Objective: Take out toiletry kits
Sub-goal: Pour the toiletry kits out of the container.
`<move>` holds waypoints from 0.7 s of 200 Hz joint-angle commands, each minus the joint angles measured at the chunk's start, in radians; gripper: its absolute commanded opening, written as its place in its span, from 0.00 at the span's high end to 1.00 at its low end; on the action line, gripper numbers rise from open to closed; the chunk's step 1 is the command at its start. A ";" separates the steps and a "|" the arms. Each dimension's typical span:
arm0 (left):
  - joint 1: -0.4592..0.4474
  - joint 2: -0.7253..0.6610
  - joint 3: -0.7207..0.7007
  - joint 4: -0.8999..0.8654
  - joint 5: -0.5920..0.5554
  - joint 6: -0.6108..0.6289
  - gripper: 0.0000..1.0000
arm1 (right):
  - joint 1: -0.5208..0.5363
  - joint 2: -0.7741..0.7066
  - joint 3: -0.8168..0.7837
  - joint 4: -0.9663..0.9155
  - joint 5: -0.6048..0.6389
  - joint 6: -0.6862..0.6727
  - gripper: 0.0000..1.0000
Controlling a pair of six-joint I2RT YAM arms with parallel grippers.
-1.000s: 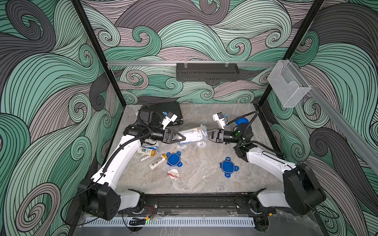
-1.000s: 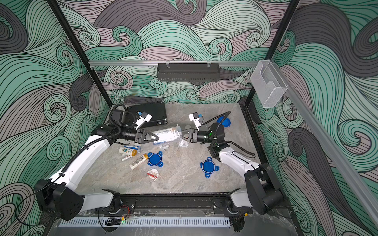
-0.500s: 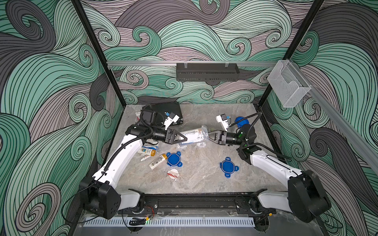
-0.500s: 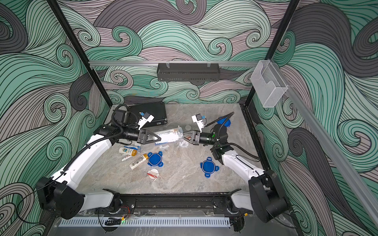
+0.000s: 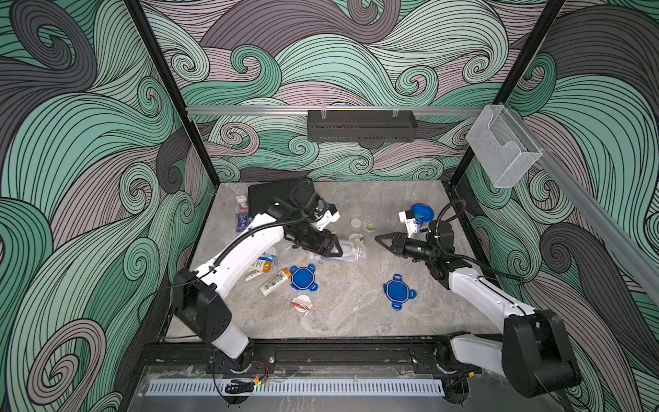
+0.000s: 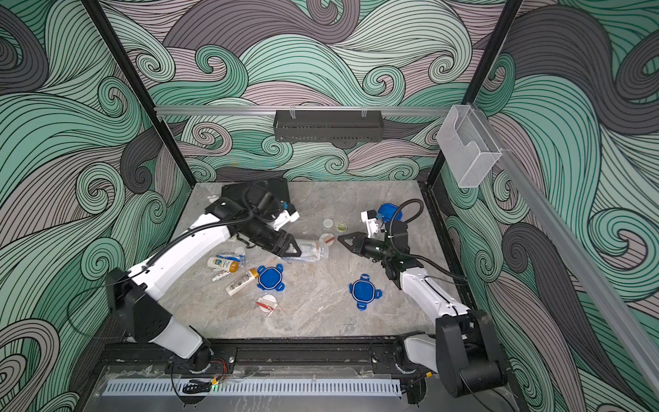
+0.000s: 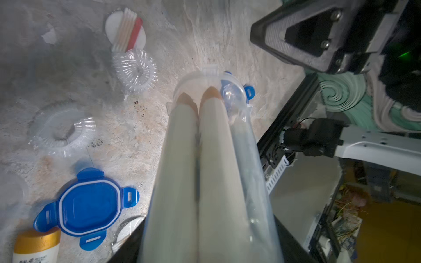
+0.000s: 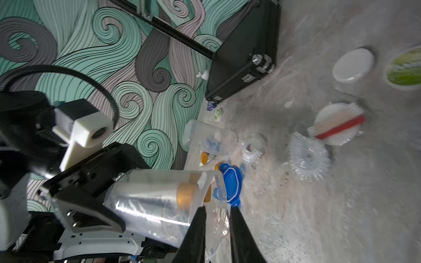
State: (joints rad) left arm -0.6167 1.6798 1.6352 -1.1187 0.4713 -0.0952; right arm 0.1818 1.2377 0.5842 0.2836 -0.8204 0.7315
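Near the table's middle: a clear plastic cylinder container (image 5: 351, 251) is held tilted, mouth slanting down toward the right arm. Two white bottles with orange-gold caps (image 7: 182, 170) lie inside it, caps toward the mouth.
Left arm: reaches from the near-left base diagonally to the middle, with the wrist slanting steeply down toward the right arm.
Left gripper (image 5: 335, 248): clenched around the container's closed end.
Right arm: runs forward from the near-right base along the table's right edge, then bends at the elbow so the wrist lies level, aimed at the container's mouth.
Right gripper (image 5: 378, 239): its black fingers (image 8: 196, 232) stand narrowly parted, grasping nothing. In both top views its tip sits just clear of the mouth.
Grey marbled table (image 5: 356, 321): a loose white bottle with gold cap (image 5: 274, 281) lies beside a blue clip-on lid (image 5: 303, 278). A round white packet with red stripe (image 5: 301, 304) lies just nearer, and a second blue clip-on lid (image 5: 398, 290) lies near the right arm.
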 commanded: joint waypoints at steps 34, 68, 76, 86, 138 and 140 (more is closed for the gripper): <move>-0.143 0.229 0.363 -0.267 -0.364 0.000 1.00 | -0.025 0.001 -0.035 -0.115 0.080 -0.083 0.79; -0.183 0.303 0.523 -0.414 -0.450 -0.016 1.00 | -0.024 0.008 -0.031 -0.117 0.068 -0.090 0.79; -0.171 0.271 0.427 -0.321 -0.482 0.012 1.00 | -0.022 0.006 -0.036 -0.113 0.072 -0.089 0.79; -0.147 0.315 0.493 -0.407 -0.504 -0.013 1.00 | -0.022 0.010 -0.040 -0.102 0.068 -0.087 0.79; -0.051 -0.028 0.254 -0.116 -0.143 0.064 0.99 | 0.014 -0.053 -0.070 0.043 -0.001 -0.053 0.71; -0.042 -0.042 0.238 -0.102 -0.121 0.064 0.99 | 0.018 -0.060 -0.072 0.053 -0.004 -0.051 0.70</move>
State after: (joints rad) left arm -0.7307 1.8931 2.0186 -1.4094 0.1310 -0.0864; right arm 0.1719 1.2377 0.5270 0.2226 -0.7727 0.6720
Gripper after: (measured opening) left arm 0.670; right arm 0.269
